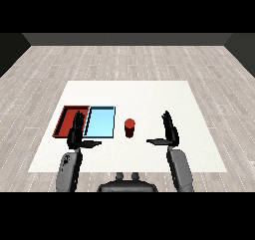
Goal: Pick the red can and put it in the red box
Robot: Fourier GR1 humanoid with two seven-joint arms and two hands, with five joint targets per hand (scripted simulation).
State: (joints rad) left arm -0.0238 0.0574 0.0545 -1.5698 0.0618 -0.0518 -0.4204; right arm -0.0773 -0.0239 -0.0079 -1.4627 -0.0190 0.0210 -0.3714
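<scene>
- fingers on both hands are straight and pointing up, thumbs sticking out sideways toward the middle, so both are released and holding nothing
- left hand sits over the near edge of the trays, its fingers overlapping the seam where the red tray meets the light blue tray
- right hand is out on bare table, well apart from everything, its thumb pointing back toward the can
- red can stands upright on the white table, just beside the right edge of the blue tray but not touching it, roughly between the two hands and closer to the right thumb side
- the two trays lie side by side and touching, red on the outside left, near the table's left edge
- lots of open table to the right of the can and behind it, all the way to the far edge
</scene>
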